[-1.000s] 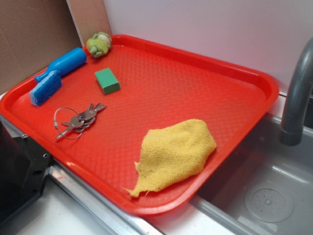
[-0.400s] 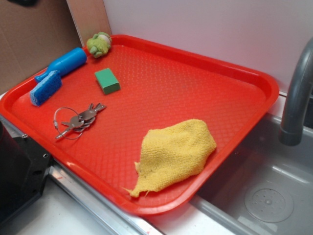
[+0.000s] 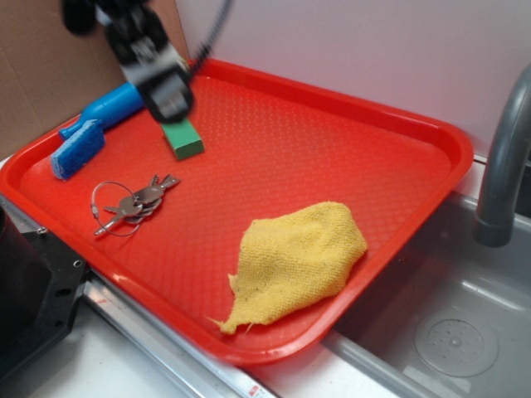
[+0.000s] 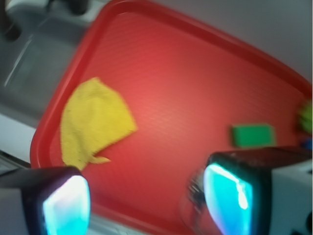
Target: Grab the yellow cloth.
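Note:
The yellow cloth (image 3: 292,260) lies crumpled at the near right corner of the red tray (image 3: 332,149). In the wrist view it sits at the left (image 4: 93,122), far from the fingers. My gripper (image 3: 170,104) is blurred, high over the tray's far left, above the green block (image 3: 183,139). In the wrist view the gripper (image 4: 146,200) is open and empty, its two cyan pads (image 4: 66,205) wide apart over bare tray.
A blue brush (image 3: 95,128) lies at the tray's far left, a key ring (image 3: 133,203) at the near left. The green block shows in the wrist view (image 4: 253,135). A grey sink (image 3: 448,323) and faucet (image 3: 508,157) stand at the right.
My gripper has come into view from the top left, over the far left of the tray, hiding the small plush toy. The cloth and other things have not moved.

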You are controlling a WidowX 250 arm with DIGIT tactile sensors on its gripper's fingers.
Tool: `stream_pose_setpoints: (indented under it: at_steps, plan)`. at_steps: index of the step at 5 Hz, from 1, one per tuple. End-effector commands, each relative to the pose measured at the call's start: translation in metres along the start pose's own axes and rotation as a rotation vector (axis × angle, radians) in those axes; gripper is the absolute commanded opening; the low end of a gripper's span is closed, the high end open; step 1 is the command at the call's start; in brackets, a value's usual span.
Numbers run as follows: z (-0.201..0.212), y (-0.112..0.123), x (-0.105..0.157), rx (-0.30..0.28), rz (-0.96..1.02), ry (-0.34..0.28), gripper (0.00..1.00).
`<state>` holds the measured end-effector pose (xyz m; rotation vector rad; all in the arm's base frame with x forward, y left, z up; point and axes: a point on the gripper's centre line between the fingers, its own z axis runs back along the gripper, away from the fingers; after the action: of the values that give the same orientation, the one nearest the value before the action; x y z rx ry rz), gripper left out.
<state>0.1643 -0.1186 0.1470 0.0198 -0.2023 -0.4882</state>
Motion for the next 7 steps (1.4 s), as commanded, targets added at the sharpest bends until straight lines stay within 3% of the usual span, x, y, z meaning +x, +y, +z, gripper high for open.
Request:
stream_pose_setpoints:
  at_steps: [1, 2, 3, 4, 5, 6, 7]
  plan:
    - [-0.055, -0.024, 0.027, -0.105, -0.154, 0.012, 1.0]
    - [-0.09, -0.037, 0.031, -0.193, -0.221, 0.066, 1.0]
    - [-0.116, -0.045, 0.028, -0.191, -0.232, 0.112, 1.0]
    - [-0.13, -0.051, 0.023, -0.249, -0.232, 0.198, 1.0]
    - [-0.125, -0.048, 0.019, -0.232, -0.184, 0.189, 0.0]
    - [-0.118, -0.041, 0.02, -0.229, -0.158, 0.176, 0.0]
    - [-0.118, -0.035, 0.016, -0.182, -0.119, 0.187, 0.0]
